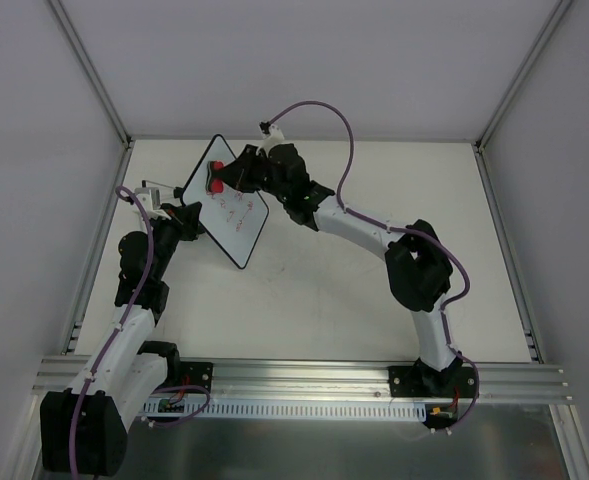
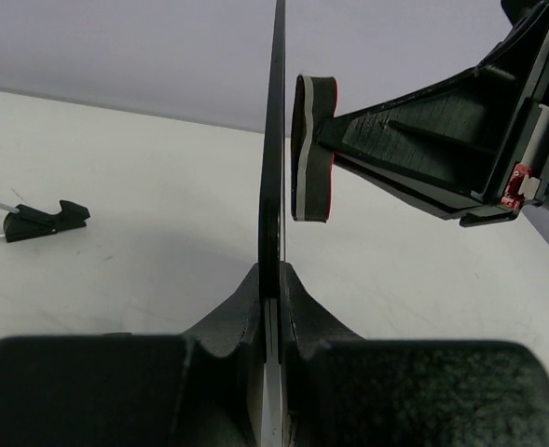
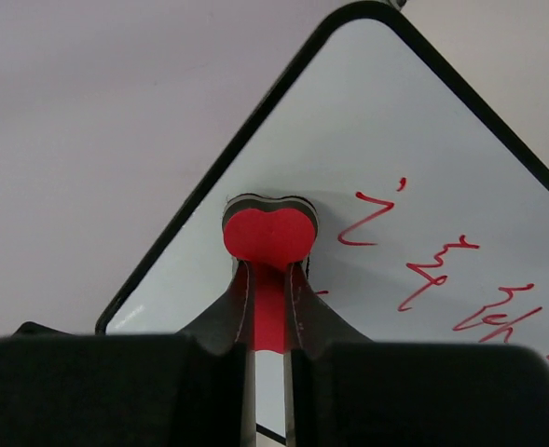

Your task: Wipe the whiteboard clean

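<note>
The whiteboard (image 1: 236, 215) is lifted off the table and tilted, white with a thin black frame and red scribbles (image 3: 432, 270) on its face. My left gripper (image 1: 188, 216) is shut on its left edge. In the left wrist view the whiteboard (image 2: 272, 140) stands edge-on between the left gripper's (image 2: 274, 279) jaws. My right gripper (image 3: 269, 272) is shut on the red eraser (image 3: 267, 233), whose pad is at the whiteboard's (image 3: 367, 112) upper part, left of the writing. The eraser (image 2: 311, 149) is very close to the board face; I cannot tell if it touches.
A loose black stand foot (image 2: 46, 221) lies on the white table, left of the board. White enclosure walls with metal posts (image 1: 89, 70) ring the table. The right arm (image 1: 414, 265) reaches across the table's middle, and a purple cable (image 1: 319, 110) loops above it.
</note>
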Robot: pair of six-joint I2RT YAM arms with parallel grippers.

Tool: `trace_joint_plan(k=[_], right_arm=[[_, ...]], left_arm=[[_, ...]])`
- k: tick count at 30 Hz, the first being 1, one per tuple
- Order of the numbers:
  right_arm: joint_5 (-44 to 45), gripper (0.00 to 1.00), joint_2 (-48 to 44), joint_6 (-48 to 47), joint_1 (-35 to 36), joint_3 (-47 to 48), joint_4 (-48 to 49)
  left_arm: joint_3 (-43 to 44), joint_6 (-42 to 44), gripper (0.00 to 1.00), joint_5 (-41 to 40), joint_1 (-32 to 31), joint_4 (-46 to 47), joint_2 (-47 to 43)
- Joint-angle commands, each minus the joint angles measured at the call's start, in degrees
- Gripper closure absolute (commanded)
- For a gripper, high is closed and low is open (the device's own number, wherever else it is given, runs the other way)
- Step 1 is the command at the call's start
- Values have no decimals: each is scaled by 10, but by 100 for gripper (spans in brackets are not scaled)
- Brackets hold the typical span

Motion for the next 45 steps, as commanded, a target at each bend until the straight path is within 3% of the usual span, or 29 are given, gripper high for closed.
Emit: trace_joint_plan(k=[1, 7, 11, 17, 24, 36, 45], right_arm=[[-12, 91, -2, -2, 9, 28, 50], [6, 91, -9, 25, 11, -38, 37], [43, 93, -25, 49, 7, -153, 41], [47, 96, -6, 86, -5, -229, 63], [22, 96, 1, 80, -1, -200, 72], [-19, 92, -15, 52, 24, -48, 104], [-41, 91, -18, 27, 31, -37, 106]], left_arm=[[4, 33, 100, 26, -8, -35, 10], [11, 34, 100, 30, -10, -37, 11], [12, 35, 100, 32, -10, -38, 9], [8, 34, 100, 40, -10, -41, 5], [0, 19, 100, 48, -13, -46, 0], [0, 17, 100, 61, -19, -57, -2], [0, 17, 100, 79, -21, -59, 2]])
